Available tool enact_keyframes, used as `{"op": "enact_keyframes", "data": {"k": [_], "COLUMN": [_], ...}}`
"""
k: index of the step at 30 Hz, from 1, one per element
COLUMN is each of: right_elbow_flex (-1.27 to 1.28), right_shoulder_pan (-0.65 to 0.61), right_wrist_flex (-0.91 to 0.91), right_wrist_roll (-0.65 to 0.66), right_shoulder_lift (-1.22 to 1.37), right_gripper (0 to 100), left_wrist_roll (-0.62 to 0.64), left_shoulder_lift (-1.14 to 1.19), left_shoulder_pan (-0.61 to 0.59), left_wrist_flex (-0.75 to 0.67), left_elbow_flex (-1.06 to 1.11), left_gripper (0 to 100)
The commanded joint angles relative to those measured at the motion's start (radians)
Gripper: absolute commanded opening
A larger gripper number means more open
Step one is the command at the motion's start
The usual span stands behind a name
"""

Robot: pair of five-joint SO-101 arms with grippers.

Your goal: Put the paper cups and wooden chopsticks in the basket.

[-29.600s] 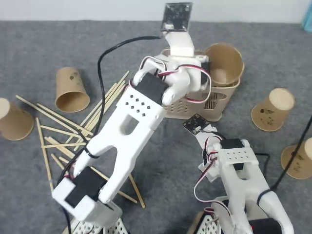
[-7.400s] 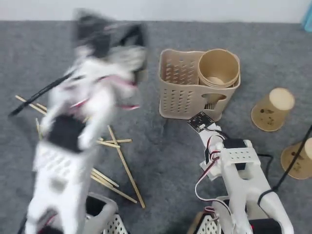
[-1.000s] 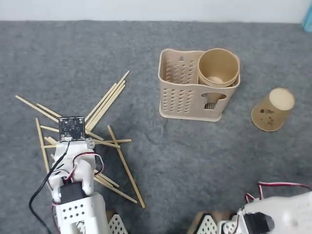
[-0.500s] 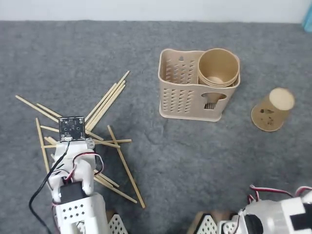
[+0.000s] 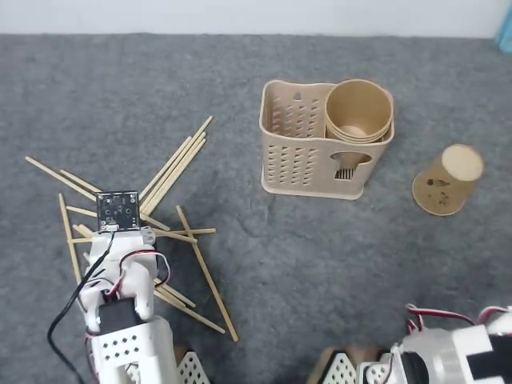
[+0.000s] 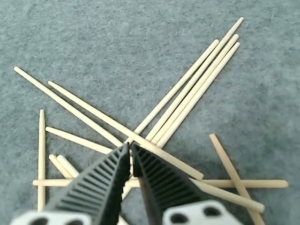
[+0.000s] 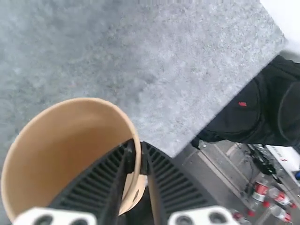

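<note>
A: Right end effector (image 7: pixel 136 147)?
B: Clamped on one paper cup (image 7: pixel 65 154), at its rim, near right.
A: Left end effector (image 6: pixel 130 149)?
B: Pinched shut, empty, over roughly twelve chopsticks (image 6: pixel 187 98), left.
A: Basket (image 5: pixel 300 152)?
B: Far; nested cups (image 5: pixel 358 110) inside, one upside-down cup (image 5: pixel 446 182) right of it.

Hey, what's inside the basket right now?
Nested paper cups fill one compartment of the basket; the top cup hides how many are stacked beneath it. The other compartment looks bare, with perforated walls and nothing standing in it; its floor cannot be made out.
</note>
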Motion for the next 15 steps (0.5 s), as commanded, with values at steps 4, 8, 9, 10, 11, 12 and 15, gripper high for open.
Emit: {"op": "enact_keyframes", "data": {"k": [4, 8, 9, 10, 11, 12, 15], "right_elbow_flex": [-0.054, -0.031, -0.018, -0.008, 0.009, 0.031, 0.103], "right_shoulder_pan": [-0.147, -0.222, -0.24, -0.262, -0.286, -0.309, -0.371], "right_wrist_flex": [-0.041, -0.108, -0.13, -0.154, -0.185, -0.223, -0.348], "right_wrist_roll": [-0.192, -0.279, -0.301, -0.327, -0.351, -0.376, -0.443], "right_shoulder_lift": [-0.059, -0.053, -0.05, -0.045, -0.039, -0.031, -0.013], "right_gripper": [0.8, 0.8, 0.8, 0.8, 0.8, 0.8, 0.8], "left_wrist_roll": [-0.009, -0.009, -0.009, -0.009, -0.009, -0.009, -0.009], "left_shoulder_lift": [-0.014, -0.014, -0.014, -0.014, -0.014, -0.014, -0.014], "left_shoulder_pan": [0.005, 0.005, 0.005, 0.005, 0.005, 0.006, 0.008], "left_wrist_flex": [-0.002, -0.002, -0.002, -0.002, -0.002, -0.002, -0.002], "left_elbow_flex": [-0.004, -0.004, -0.004, -0.004, -0.004, -0.004, -0.004], "left_gripper": [2, 2, 2, 2, 2, 2, 2]}}
